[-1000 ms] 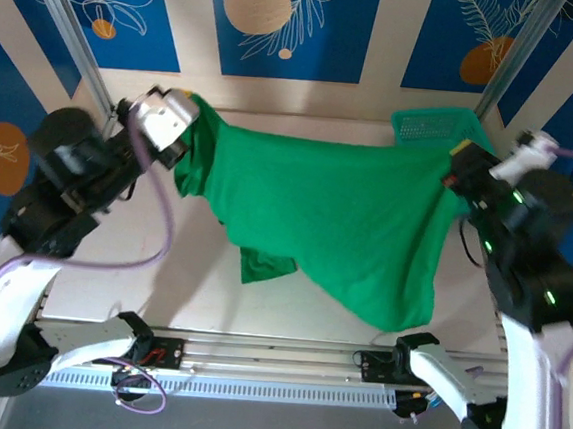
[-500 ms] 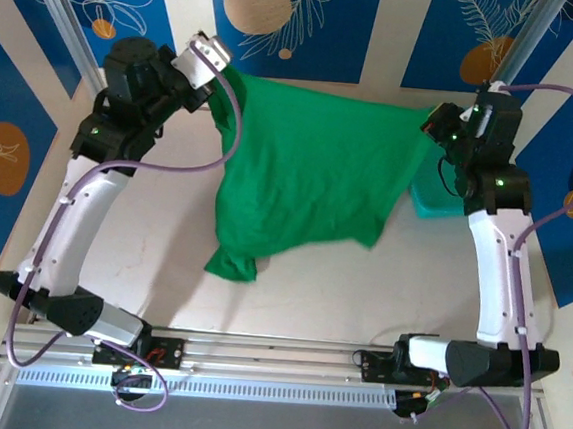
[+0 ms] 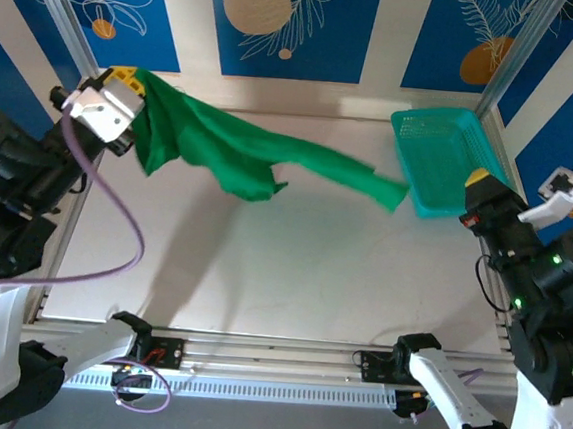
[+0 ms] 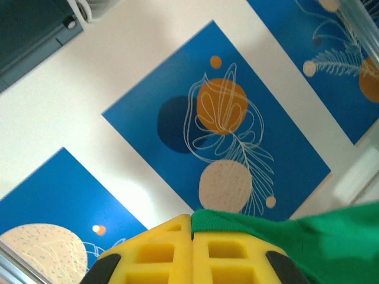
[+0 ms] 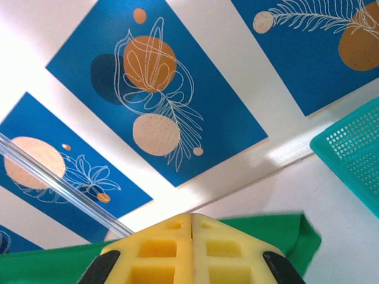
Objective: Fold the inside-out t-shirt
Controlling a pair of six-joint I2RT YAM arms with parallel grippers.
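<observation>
T-shirt (image 3: pixel 232 150), bright green, is clamped at one end by the left gripper (image 3: pixel 128 76), which is raised at the far left of the table (image 3: pixel 312 262). From there it is drawn out rightwards as a bunched, twisted band. A wider wad is seen near its middle, and its narrow far tip is seen just beside the left edge of the teal basket (image 3: pixel 442 153). A shadow is cast on the table nearer than the cloth and apart from it. Whether the tip touches the table cannot be told.

In the left wrist view the yellow fingers (image 4: pixel 148 254) of the left gripper (image 4: pixel 191 228) are pressed together, with green cloth (image 4: pixel 308 242) coming out from between them.

Right gripper (image 3: pixel 477 178) is seen at the right side, by the near right corner of the basket, well apart from the cloth. In the right wrist view its jaws (image 5: pixel 191 222) are clenched on nothing. Green cloth (image 5: pixel 290 236) is seen behind them, and the basket (image 5: pixel 355 154) off to the right.
</observation>
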